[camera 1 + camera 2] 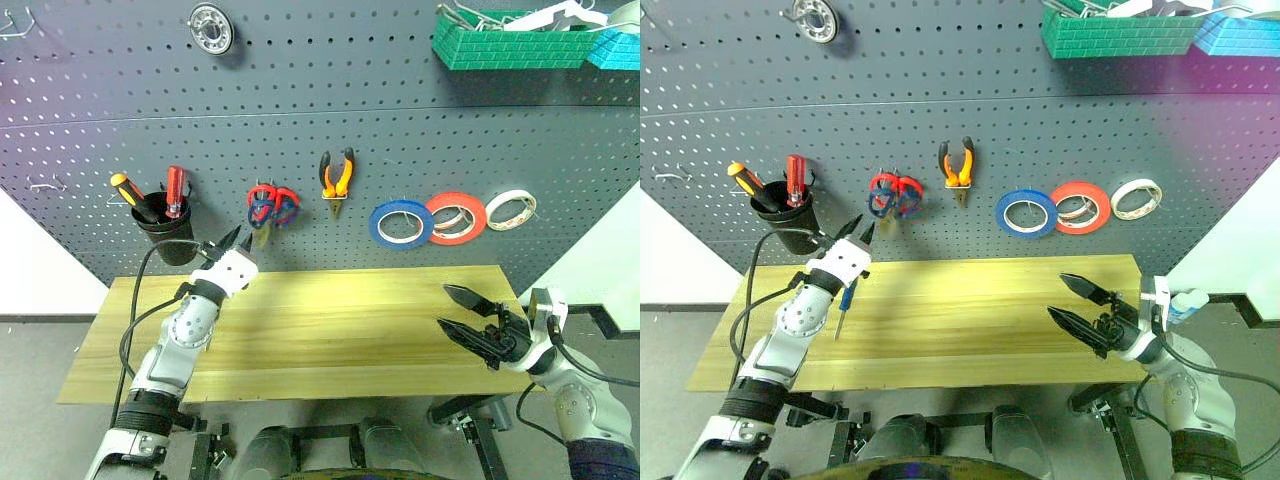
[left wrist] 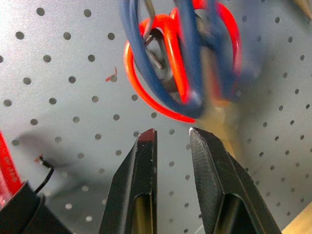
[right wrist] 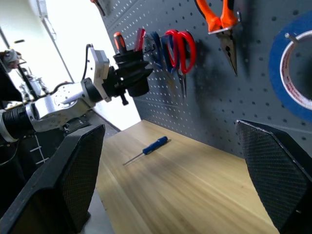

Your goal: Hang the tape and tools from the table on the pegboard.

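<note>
The left gripper [image 2: 171, 139] is raised at the pegboard [image 1: 400, 110], its two black fingers [image 2: 141, 180] drawn nearly together with only a thin slot between the tips and nothing in them; the tips sit just beneath the scissors [image 1: 270, 207], a red-handled and a dark-handled pair hung on one hook. Their loops overlap and the blades blur, so it is hard to tell which blades belong to which pair. The right gripper [image 1: 462, 312] hovers over the right end of the table [image 1: 350, 330] with its fingers spread wide and empty, well apart from everything. Beside the left forearm the slim blue-handled screwdriver [image 1: 846, 302] lies flat on the wood, partly hidden by the arm in the left eye view. Most of the tabletop between the arms is open. On the board, the pliers [image 1: 336, 178] hang right of the scissors, then the blue tape [image 1: 401, 223], a red roll [image 1: 456, 217] and a cream roll [image 1: 511, 209]. Left of the scissors, a black cup [image 1: 165, 228] holds two screwdrivers. A green bin and a blue bin are cut off by the upper edge.
</note>
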Action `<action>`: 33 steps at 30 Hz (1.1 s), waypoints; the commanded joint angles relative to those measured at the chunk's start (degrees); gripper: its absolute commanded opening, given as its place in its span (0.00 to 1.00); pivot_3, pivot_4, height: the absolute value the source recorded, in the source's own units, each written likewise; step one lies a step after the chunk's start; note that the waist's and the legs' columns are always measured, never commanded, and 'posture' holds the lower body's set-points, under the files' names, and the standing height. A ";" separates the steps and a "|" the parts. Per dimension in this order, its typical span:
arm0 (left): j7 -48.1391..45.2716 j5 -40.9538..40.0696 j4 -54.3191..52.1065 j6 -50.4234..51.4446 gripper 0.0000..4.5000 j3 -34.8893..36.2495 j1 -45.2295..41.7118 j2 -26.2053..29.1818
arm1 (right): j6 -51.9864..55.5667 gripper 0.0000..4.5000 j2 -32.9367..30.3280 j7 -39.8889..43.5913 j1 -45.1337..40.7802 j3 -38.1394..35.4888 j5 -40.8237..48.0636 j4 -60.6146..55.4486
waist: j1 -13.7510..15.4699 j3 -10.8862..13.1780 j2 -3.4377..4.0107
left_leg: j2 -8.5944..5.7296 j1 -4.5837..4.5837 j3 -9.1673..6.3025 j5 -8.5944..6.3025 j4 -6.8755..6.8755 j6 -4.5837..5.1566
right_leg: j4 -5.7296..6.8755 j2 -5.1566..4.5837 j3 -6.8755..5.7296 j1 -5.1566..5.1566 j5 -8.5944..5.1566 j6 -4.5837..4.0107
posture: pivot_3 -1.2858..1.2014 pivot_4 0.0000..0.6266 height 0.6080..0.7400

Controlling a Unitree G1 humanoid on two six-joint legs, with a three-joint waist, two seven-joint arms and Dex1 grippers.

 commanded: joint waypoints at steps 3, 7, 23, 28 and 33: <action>0.76 -0.39 1.68 -1.60 0.24 -0.16 -2.51 -0.40 | -1.72 1.00 0.31 -0.74 0.71 -0.97 0.37 -3.05 | -0.04 -0.12 0.04 | 0.00 0.01 0.00 0.00 0.00 0.00 | 0.01 0.01 0.00 0.00 0.00 0.00 | 0.45 0.05 0.93; 1.22 0.12 2.13 -1.76 0.24 0.05 -2.77 -0.21 | -2.10 1.00 -0.21 -0.22 -0.01 -1.08 0.37 -1.96 | -0.04 -0.13 0.05 | 0.00 0.02 0.00 0.00 0.01 0.00 | 0.02 0.01 0.00 0.00 0.00 0.00 | 0.45 0.05 0.93; -5.30 -5.41 -6.10 -0.42 0.24 2.02 7.46 2.18 | -3.00 1.00 -0.43 0.19 -3.70 -0.27 -1.49 2.45 | 0.02 -0.37 0.11 | 0.00 0.02 0.00 0.00 0.01 0.00 | 0.03 0.00 0.02 0.00 0.00 -0.01 | 0.46 0.03 0.93; -4.66 -5.45 -9.35 2.33 0.24 3.10 10.83 1.76 | -6.10 1.00 -0.19 -0.34 -6.63 0.07 -4.06 5.87 | 0.12 -0.59 0.20 | 0.00 0.06 0.01 0.00 0.04 0.00 | 0.04 -0.01 0.01 0.07 0.00 -0.01 | 0.46 0.02 0.93; -5.19 -8.85 -10.87 6.64 0.24 5.11 13.68 0.07 | -6.97 1.00 -0.02 -0.47 -8.25 0.34 -5.04 7.09 | 0.09 -0.66 0.22 | 0.00 0.05 0.00 0.00 0.03 0.00 | 0.05 0.00 0.01 0.05 0.00 -0.02 | 0.46 0.03 0.93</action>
